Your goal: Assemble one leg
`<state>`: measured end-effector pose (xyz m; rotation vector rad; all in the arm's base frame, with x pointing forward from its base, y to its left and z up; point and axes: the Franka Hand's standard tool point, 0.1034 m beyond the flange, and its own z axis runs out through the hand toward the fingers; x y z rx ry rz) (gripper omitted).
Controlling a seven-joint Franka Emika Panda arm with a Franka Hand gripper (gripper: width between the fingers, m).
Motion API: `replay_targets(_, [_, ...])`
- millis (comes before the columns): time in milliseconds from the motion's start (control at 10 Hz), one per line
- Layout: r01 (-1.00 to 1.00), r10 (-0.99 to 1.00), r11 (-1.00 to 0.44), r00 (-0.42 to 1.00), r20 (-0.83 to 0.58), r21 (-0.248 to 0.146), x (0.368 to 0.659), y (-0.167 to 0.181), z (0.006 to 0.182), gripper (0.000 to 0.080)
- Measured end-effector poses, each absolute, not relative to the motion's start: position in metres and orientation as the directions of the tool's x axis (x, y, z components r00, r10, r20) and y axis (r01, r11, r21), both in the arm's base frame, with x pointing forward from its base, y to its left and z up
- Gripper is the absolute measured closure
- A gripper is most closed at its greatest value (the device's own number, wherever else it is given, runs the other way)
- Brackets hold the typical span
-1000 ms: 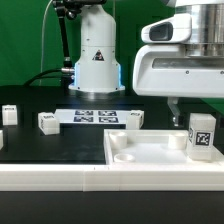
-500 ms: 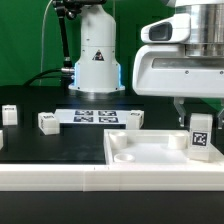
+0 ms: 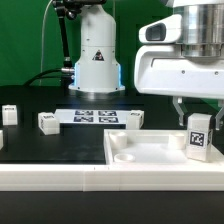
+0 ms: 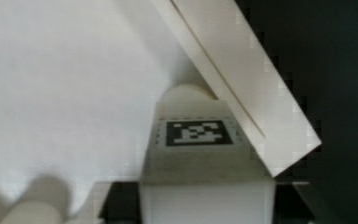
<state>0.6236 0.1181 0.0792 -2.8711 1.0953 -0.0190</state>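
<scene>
- The panel [image 3: 150, 150] lies nearest, at the exterior view's right.
- The leg [image 3: 199, 137] stands upright on the panel's right corner, tag facing the camera; the gripper [image 3: 198, 112] grips its top.
- Farther left, three loose legs [image 3: 48, 121] and the marker board [image 3: 93, 116] lie on the table [image 3: 40, 145].
</scene>
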Motion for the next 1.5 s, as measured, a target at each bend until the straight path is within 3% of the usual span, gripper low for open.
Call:
replay_targets(400, [-0.882,-0.883,-0.466,0.468,-0.03,-0.068,0.6232,0.1183,0.0787,0.0507])
replay_targets(600, [-0.969,-0.969,-0.238,0.242,-0.056,-0.066,0.623,0.1181,0.0782,0.0507])
replay_targets(900, [-0.994,-0.991,0.103,-0.099,-0.093,-0.035,0.6222,0.1167,0.078,0.0507])
replay_targets(1300, [-0.946,-0.941,0.324,-0.321,-0.108,-0.013,0.6223,0.1185,0.0776,0.0506])
replay_targets(1400, [-0.942,-0.937,0.336,-0.333,-0.11,-0.011,0.6222,0.1191,0.0774,0.0444])
replay_targets(1500, [-0.946,-0.941,0.324,-0.321,-0.11,-0.012,0.6221,0.1196,0.0774,0.031])
